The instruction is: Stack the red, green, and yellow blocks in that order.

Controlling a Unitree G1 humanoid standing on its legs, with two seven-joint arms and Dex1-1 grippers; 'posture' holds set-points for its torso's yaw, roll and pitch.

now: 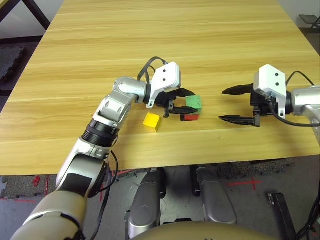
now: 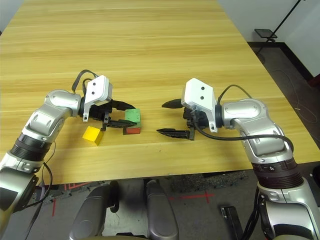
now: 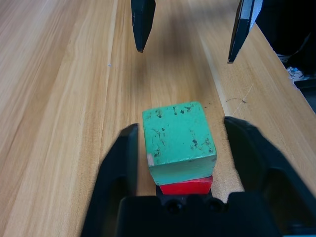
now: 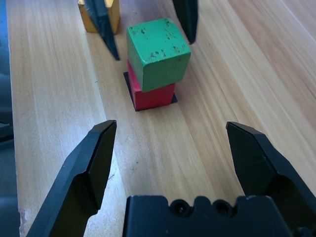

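Yellow block, left of the green block on the red block, looks light, rigid, best pinched across flat sides; left gripper and right gripper fingers stand apart.

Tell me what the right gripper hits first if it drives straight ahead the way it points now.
Probably the green block sitting on the red block: the stack lies dead ahead of the open right gripper, bare table between. Height is hard to judge.

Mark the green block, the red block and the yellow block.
green block (image 4: 157, 42), right wrist view, on its top face.
red block (image 4: 154, 97), right wrist view, on the side face showing below the green one.
yellow block (image 1: 151, 121), left eye view, on its top face.
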